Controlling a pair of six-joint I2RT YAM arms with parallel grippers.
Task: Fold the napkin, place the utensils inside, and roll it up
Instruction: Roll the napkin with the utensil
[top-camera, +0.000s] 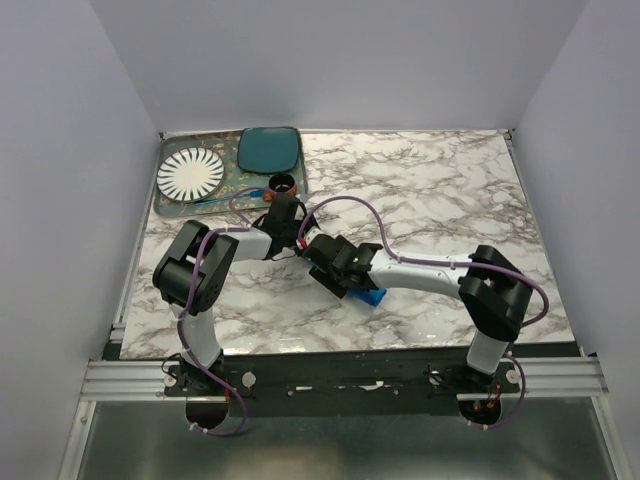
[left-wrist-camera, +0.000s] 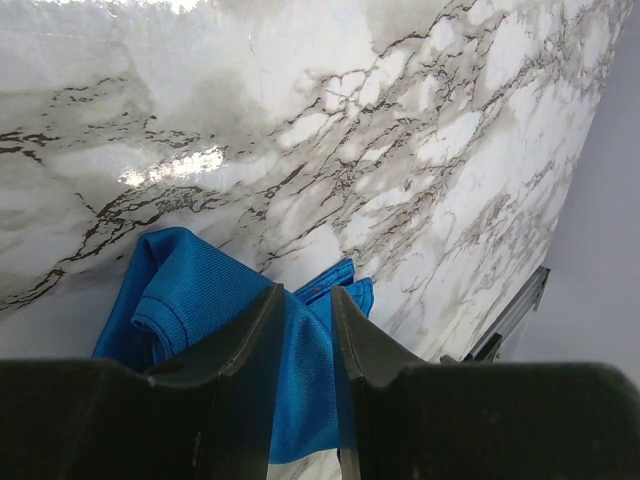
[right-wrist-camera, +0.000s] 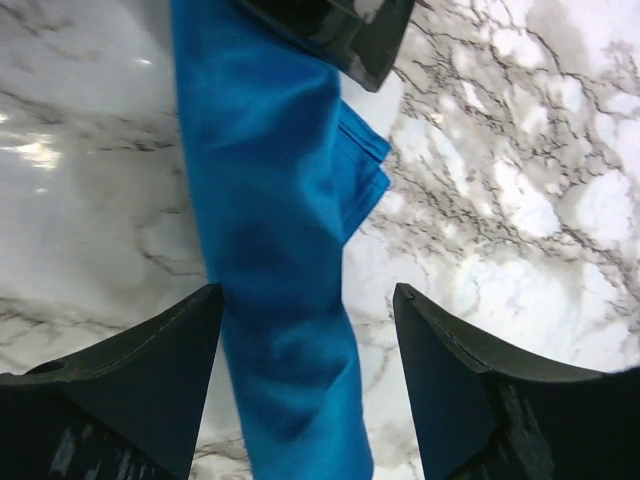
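Note:
The bright blue napkin (left-wrist-camera: 190, 285) is bunched into a long roll on the marble table (top-camera: 430, 190). My left gripper (left-wrist-camera: 305, 300) is shut on one end of it, with cloth pinched between the narrow jaws. My right gripper (right-wrist-camera: 308, 295) stands open, its jaws wide on either side of the napkin (right-wrist-camera: 270, 200) and apart from it. The left gripper (right-wrist-camera: 340, 30) shows at the top of the right wrist view. From above, the left gripper (top-camera: 300, 248) and right gripper (top-camera: 325, 265) meet mid-table, and only a bit of napkin (top-camera: 372, 296) shows. The utensils are out of view.
A tray (top-camera: 165, 205) at the back left holds a white striped plate (top-camera: 190, 175) and a slim bluish item too small to name. A dark teal plate (top-camera: 268, 148) and a dark cup (top-camera: 283, 184) sit beside it. Walls close in the table.

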